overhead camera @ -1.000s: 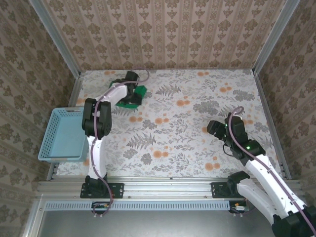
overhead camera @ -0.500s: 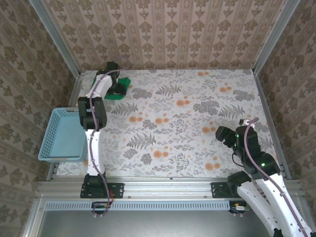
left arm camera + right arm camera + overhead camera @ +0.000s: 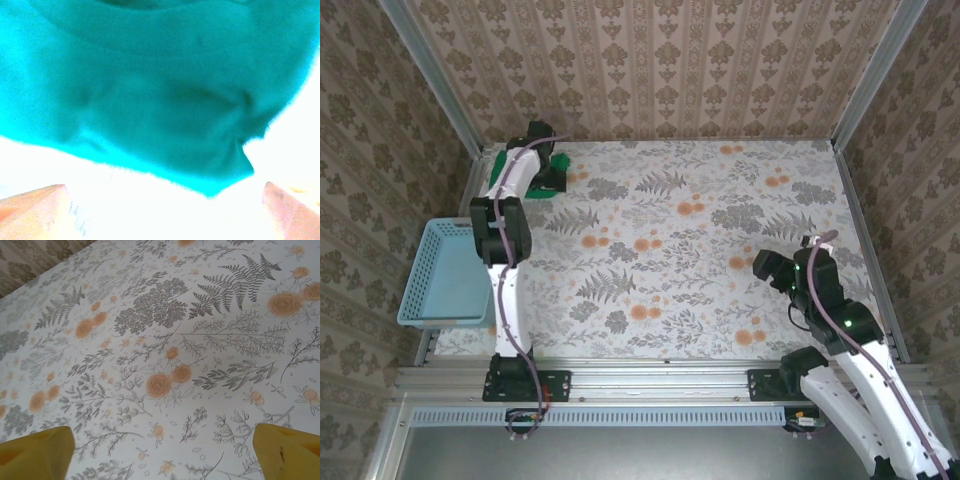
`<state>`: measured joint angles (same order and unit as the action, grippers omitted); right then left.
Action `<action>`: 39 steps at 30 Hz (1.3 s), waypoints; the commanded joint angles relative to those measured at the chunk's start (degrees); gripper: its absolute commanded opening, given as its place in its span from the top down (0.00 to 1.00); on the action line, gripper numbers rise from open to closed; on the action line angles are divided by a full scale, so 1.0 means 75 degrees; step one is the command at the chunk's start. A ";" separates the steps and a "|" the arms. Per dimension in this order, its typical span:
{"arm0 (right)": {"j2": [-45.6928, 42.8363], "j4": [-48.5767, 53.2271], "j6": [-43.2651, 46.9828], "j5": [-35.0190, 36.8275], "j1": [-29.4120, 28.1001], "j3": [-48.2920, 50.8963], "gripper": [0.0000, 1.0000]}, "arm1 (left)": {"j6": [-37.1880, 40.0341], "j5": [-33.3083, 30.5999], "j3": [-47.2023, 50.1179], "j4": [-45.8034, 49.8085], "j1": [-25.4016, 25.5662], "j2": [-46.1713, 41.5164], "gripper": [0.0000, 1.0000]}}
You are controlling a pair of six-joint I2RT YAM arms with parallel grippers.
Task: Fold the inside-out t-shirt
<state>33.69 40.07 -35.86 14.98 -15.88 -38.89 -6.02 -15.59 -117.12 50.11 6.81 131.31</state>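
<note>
1. The inside-out t-shirt [image 3: 503,164] lies in a compact bundle at the far-left corner of the table [image 3: 720,300], close to the back wall. The left arm partly covers it. I cannot tell from these views whether the bundle is neatly folded.
2. The left gripper [image 3: 162,212] hangs directly over the green cloth with its jaws wide. The cloth sits beyond the fingertips, not between them, so nothing is gripped. I judge that this stance suits either letting the bundle go or taking a fresh hold of it.
3. The right gripper [image 3: 160,450] hovers over bare patterned table near the right edge, well apart from the shirt. Its jaws are wide and hold nothing. I judge that it is parked out of the left arm's way.
4. The light-blue basket [image 3: 450,285] sits at the table's left edge, nearer than the shirt. I see 0 items inside it.
</note>
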 commanded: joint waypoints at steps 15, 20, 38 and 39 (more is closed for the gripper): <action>0.4042 -0.6424 0.2899 0.2054 0.0830 0.1117 0.00 | -0.0271 -0.0907 1.0999 -0.8343 0.0086 -0.8292 0.00; 0.5274 -0.8590 0.3852 0.1625 0.0971 0.1639 0.00 | 0.0483 -0.0270 1.1675 -0.9541 0.0051 -0.8153 0.00; 0.6621 -1.2170 0.4289 -0.1557 0.2169 0.2494 0.00 | 0.1304 0.1879 1.2605 -1.3425 -0.0691 -0.5741 0.00; 0.6711 -1.2175 0.4258 -0.1571 0.2193 0.2460 0.00 | 0.1346 0.1931 1.2582 -1.3381 -0.0687 -0.5733 0.00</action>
<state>82.52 -46.11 -4.03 7.55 0.14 -20.82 2.96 -5.65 -23.59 -48.07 2.15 87.42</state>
